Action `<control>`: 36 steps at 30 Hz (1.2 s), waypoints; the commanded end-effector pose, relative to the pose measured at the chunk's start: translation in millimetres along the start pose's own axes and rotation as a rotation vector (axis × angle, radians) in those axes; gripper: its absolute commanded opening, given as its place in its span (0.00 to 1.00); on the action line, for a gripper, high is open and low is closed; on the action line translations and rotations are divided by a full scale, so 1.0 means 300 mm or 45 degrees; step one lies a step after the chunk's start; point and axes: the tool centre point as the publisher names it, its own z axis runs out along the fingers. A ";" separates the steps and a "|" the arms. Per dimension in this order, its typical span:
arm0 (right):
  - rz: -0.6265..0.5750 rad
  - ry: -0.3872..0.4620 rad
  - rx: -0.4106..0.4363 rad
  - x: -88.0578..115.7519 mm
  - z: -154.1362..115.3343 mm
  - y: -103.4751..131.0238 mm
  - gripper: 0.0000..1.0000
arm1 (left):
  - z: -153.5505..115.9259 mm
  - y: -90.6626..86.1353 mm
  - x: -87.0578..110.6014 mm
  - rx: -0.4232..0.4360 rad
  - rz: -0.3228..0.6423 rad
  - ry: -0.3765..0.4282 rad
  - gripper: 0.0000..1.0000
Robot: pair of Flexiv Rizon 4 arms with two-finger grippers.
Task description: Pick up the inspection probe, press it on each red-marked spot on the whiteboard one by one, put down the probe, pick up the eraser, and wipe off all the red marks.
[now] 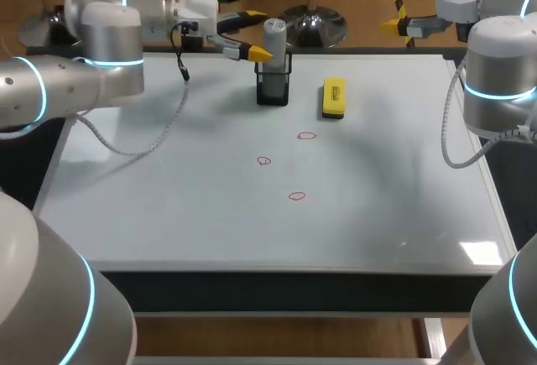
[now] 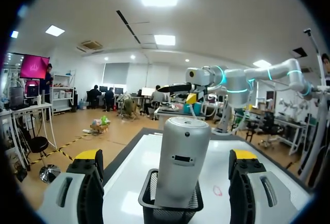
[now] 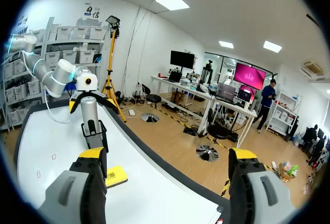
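Head view: left gripper (image 1: 258,34) spread, straddling the inspection probe (image 1: 275,42), which stands upright in its mesh holder (image 1: 273,86) at 12 o'clock on the surface (image 1: 168,214). The right gripper (image 3: 167,154) is spread, empty. Risk: closing off-centre could tip the probe or drag the holder along.

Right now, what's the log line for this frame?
probe in holder | left fingers open, at probe | eraser on whiteboard | three red marks unwiped

White bench (image 1: 168,222) fills the view, glossy top. There's a bright patch of glare (image 1: 481,252) near its front right corner, soft grey shadow (image 1: 88,159) on the left side, and a dark band (image 1: 277,291) under the front edge.
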 end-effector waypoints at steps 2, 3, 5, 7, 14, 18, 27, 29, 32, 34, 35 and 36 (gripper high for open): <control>0.000 0.001 0.001 -0.001 0.001 0.000 1.00 | 0.030 0.006 -0.008 0.009 0.009 0.002 1.00; 0.000 0.001 0.001 -0.001 0.001 0.000 1.00 | 0.035 0.006 -0.007 0.013 0.011 0.000 1.00; 0.000 0.001 0.001 -0.001 0.001 0.000 1.00 | 0.048 0.007 -0.002 0.015 0.014 -0.003 1.00; 0.000 0.001 0.001 -0.001 0.001 0.000 1.00 | 0.061 0.010 -0.001 0.027 0.010 -0.006 1.00; 0.000 0.001 0.001 -0.001 0.001 0.000 1.00 | 0.104 0.006 0.001 0.038 0.025 -0.015 1.00; 0.000 0.001 0.001 -0.001 0.001 0.000 1.00 | 0.113 0.009 0.007 0.024 0.034 -0.016 1.00; 0.000 0.001 0.001 -0.001 0.001 0.000 1.00 | 0.112 0.014 0.022 0.023 0.034 -0.032 1.00; 0.000 0.001 0.001 -0.001 0.001 0.000 1.00 | 0.111 0.014 0.024 0.021 0.036 -0.033 1.00; 0.000 0.001 0.001 -0.001 0.001 0.000 1.00 | 0.106 0.017 0.026 0.023 0.035 -0.037 0.91; 0.000 0.001 0.001 -0.001 0.001 0.000 1.00 | 0.104 0.019 0.027 0.022 0.035 -0.036 0.82; 0.000 0.001 0.001 -0.001 0.001 0.000 1.00 | 0.104 0.020 0.029 0.019 0.037 -0.031 0.63; 0.000 0.001 0.001 -0.001 0.001 0.000 1.00 | 0.103 0.020 0.030 0.020 0.038 -0.028 0.42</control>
